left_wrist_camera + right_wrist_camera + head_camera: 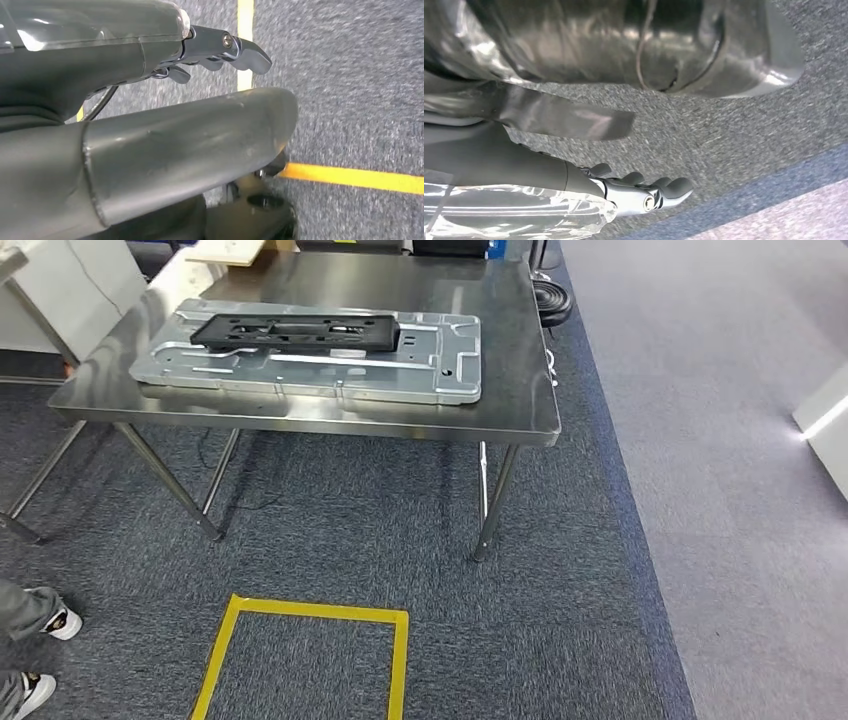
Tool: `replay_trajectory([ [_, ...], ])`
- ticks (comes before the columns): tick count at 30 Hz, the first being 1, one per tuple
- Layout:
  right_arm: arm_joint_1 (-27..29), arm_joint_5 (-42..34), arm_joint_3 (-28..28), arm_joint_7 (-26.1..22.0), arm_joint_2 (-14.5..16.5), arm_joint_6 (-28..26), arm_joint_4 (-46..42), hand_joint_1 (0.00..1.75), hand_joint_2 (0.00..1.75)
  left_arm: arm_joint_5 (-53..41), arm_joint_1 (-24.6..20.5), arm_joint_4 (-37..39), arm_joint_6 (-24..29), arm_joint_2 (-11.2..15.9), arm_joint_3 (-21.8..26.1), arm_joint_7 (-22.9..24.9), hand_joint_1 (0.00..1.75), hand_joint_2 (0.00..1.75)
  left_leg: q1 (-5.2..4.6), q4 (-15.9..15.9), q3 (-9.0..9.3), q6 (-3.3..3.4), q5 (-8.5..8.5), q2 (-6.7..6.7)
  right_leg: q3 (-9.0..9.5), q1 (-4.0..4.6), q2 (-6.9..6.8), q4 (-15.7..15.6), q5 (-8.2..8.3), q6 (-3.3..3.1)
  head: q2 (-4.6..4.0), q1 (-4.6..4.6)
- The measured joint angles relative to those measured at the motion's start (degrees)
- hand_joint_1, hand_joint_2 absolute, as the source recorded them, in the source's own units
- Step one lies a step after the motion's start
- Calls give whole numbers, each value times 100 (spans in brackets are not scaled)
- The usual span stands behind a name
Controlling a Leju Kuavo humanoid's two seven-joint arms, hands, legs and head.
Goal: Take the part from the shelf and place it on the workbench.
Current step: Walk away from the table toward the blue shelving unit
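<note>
Steel is what you see first in the head view: the workbench (pixel 520 390) has a polished top on thin slanted legs, standing on dark blue-grey carpet (pixel 400 530). On that top lies a flat silver metal panel (pixel 440 375), stamped with ribs and cut-outs, and the black part (pixel 300 333) rests on the panel, toward its far left portion, lying flat with its long side along the panel's length. You can take it that the part is on the workbench, not in either hand.

Your left hand (pixel 220 50) hangs over the carpet in the left wrist view; its dark fingers (pixel 250 52) reach out nearly straight, the thick grey thumb (pixel 200 145) lies apart from them, and nothing sits between. Your right hand (pixel 639 192) is much the same in the right wrist view: fingers (pixel 676 186) extended and slightly spread, holding nothing, above the carpet.

On the floor before the bench, yellow tape (pixel 310 612) marks a square outline. At the left edge of the head view you see a person's shoes (pixel 45 655) and grey trouser legs. To the right the carpet meets a lighter grey floor (pixel 720 440).
</note>
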Motion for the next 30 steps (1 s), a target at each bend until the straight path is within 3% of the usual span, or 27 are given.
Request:
replay_trajectory([
  [2,24,3,16,16,-3,44,0,0,0,-10,-15,0,-34,17,8,19,0,0,-16,-21,2,94,18,87,-43,-11,73,2,17,66,0,0],
  [4,37,0,27,121,-5,146,9,0,0,-78,-19,0,-88,37,6,14,0,0,0,-75,17,182,64,201,-122,-14,-78,140,-72,119,0,2],
  [7,4,-41,31,302,-6,280,22,0,0,-176,-9,0,-138,68,-2,-12,0,0,6,-117,17,241,87,411,-582,-25,-466,1067,-561,199,0,4],
  [8,-2,-63,31,344,-7,310,22,0,0,-184,-6,0,-152,77,-2,-26,0,0,3,-116,15,241,82,483,-738,-37,-505,1376,-668,217,1,4],
  [9,0,-87,31,403,-7,340,22,0,0,-186,-5,0,-169,85,-2,-51,0,0,1,-115,16,239,74,553,-814,-48,-526,1527,-676,226,1,4],
  [10,7,-119,31,509,-7,380,24,0,0,-187,-9,0,-190,93,-3,-88,0,0,0,-116,23,235,66,618,-776,-54,-545,1458,-578,223,1,5],
  [11,13,-139,29,713,-7,424,27,0,0,-189,-16,0,-212,101,-6,-129,0,0,-3,-117,37,227,56,681,-619,-48,-583,1167,-398,202,0,5],
  [13,8,-62,35,1467,-18,531,35,0,0,-216,-41,0,-270,112,-19,-181,0,0,-17,-120,79,194,33,794,-177,6,-822,360,-78,99,0,3],
  [15,3,141,69,2348,-26,650,52,0,0,-268,-78,0,-346,123,-35,-188,0,0,-17,-128,115,136,11,891,37,76,-1004,-62,11,-5,0,3],
  [17,32,323,128,2949,-22,748,72,0,0,-311,-124,0,-426,134,-53,-184,0,0,-9,-164,160,62,5,989,37,102,-915,-117,25,-58,0,5],
  [19,76,428,190,3296,-8,846,88,0,0,-345,-151,0,-476,151,-76,-170,0,0,-3,-100,172,-5,-74,850,83,63,-779,-213,93,-90,0,4],
  [20,87,451,218,3391,1,888,97,0,0,-359,-150,0,-482,161,-85,-163,0,0,0,77,106,-27,-203,696,105,37,-710,-262,128,-110,0,2],
  [22,92,490,261,3480,21,927,109,0,0,-381,-121,0,-485,183,-94,-148,0,0,10,751,-203,-42,-580,411,110,14,-569,-287,153,-139,0,-2],
  [23,94,506,282,3499,25,934,111,0,0,-392,-100,0,-485,188,-99,-138,0,0,12,1111,-377,-50,-727,364,103,15,-489,-280,155,-150,1,-3],
  [24,100,525,300,3512,28,943,115,0,0,-406,-80,0,-485,194,-108,-127,0,0,12,1333,-493,-58,-769,346,99,17,-406,-266,150,-150,1,-3],
  [25,111,544,315,3516,31,955,118,0,0,-423,-64,0,-485,199,-121,-115,0,0,13,1351,-516,-66,-696,339,96,15,-321,-245,143,-144,1,-3],
  [26,123,563,330,3516,32,974,121,0,0,-444,-53,0,-486,204,-137,-107,0,0,17,1153,-437,-70,-525,327,95,10,-240,-217,132,-131,1,-3],
  [28,140,616,351,3496,39,1016,127,0,0,-477,-46,0,-492,217,-165,-105,0,0,30,420,-115,-66,-149,176,75,7,-96,-128,87,-77,0,-3],
  [30,147,676,375,3443,44,1039,129,0,0,-485,-52,0,-497,225,-177,-120,0,0,30,-11,61,-15,-17,44,25,16,15,-46,44,-10,0,-1],
])
